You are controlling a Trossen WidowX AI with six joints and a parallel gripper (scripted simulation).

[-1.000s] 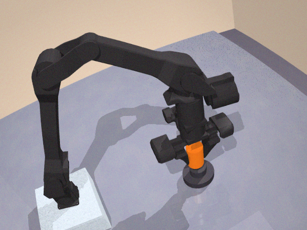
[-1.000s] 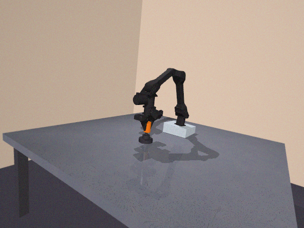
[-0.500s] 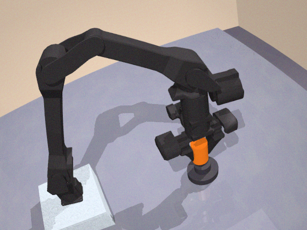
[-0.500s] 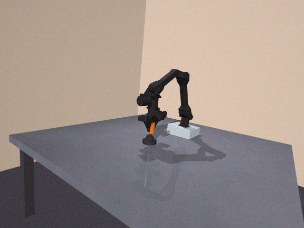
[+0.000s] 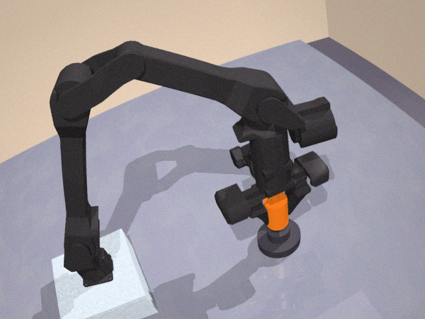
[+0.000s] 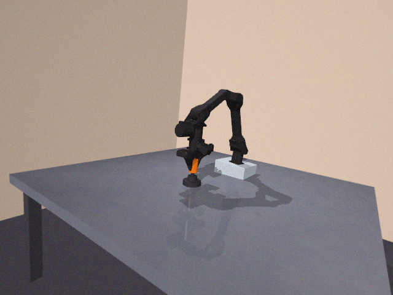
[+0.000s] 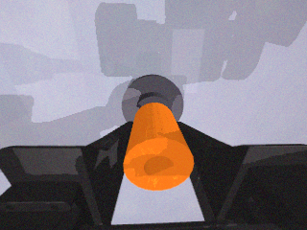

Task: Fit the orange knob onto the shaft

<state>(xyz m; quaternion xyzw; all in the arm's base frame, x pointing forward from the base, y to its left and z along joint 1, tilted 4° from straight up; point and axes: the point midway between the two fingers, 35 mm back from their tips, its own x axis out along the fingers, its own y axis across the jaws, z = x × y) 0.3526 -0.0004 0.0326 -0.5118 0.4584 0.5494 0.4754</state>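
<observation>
The orange knob (image 5: 277, 216) (image 6: 194, 166) (image 7: 155, 126) is a cylinder held roughly upright, leaning slightly in the exterior view. My gripper (image 5: 278, 218) (image 6: 193, 168) (image 7: 154, 126) is shut on the knob, with one finger on each side of it. The knob's lower end is over the middle of the dark round pedestal (image 5: 262, 242) (image 6: 191, 183) (image 7: 153, 82), just above its raised collar. A short dark stub shows under the knob in the exterior view. The shaft's flat side and the hole's underside are hidden.
The arm's base stands on a white block (image 5: 119, 292) (image 6: 228, 168) to one side of the pedestal. The grey table (image 5: 192, 240) (image 6: 110, 190) carries the shadows of the arm. Table edges show in the top and exterior views, with walls behind.
</observation>
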